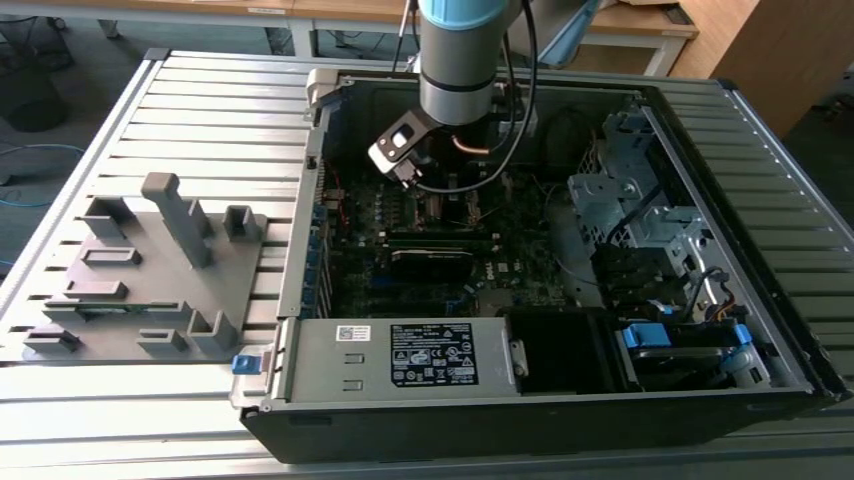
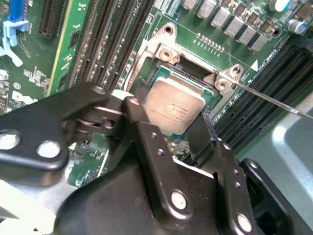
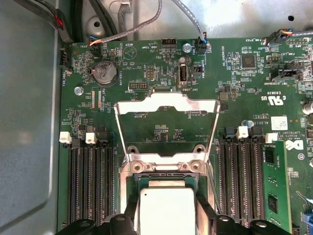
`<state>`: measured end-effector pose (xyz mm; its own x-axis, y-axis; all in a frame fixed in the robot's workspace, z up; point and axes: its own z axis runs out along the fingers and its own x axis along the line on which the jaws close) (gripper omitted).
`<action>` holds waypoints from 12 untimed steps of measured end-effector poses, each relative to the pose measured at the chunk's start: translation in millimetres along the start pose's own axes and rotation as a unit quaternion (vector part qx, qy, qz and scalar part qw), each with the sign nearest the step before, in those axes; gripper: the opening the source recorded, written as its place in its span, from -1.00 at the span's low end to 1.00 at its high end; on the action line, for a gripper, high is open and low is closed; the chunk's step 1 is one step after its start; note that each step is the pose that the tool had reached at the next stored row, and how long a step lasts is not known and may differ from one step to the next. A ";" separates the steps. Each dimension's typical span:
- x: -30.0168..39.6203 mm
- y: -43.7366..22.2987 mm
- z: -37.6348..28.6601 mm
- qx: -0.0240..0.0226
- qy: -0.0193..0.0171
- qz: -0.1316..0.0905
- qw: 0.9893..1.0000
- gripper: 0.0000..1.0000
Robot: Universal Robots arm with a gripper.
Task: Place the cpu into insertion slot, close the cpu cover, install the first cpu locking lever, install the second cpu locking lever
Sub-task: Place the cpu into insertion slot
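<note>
We find the insertion slot [image 2: 186, 73] tightly hemmed: long black memory slots [image 3: 90, 186] line both flanks, the cpu cover [image 3: 166, 102] stands swung back at one edge, a thin lever [image 2: 274, 101] juts alongside. The hand [image 2: 167, 113], clamped on the cpu [image 3: 166, 210], occupies the gap above.

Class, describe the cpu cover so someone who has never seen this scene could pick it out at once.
In the first wrist view, find the green motherboard and its two banks of long black memory slots. Between them, next to the cpu held by the claw, sits the cpu cover: the only silvery frame with an open window.
</note>
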<state>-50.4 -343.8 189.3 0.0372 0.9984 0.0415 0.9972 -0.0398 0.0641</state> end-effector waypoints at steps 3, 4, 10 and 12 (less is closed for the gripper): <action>0.0 0.0 -0.2 0.000 0.000 0.000 1.000 0.34; -0.1 -0.1 -0.3 0.000 -0.001 0.000 1.000 0.34; 0.1 0.3 -5.8 0.000 -0.001 0.000 1.000 0.34; 0.2 0.5 -9.4 0.000 -0.001 0.000 1.000 0.34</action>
<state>-50.5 -343.9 198.7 0.0372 0.9985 0.0405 0.9972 -0.0397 0.0633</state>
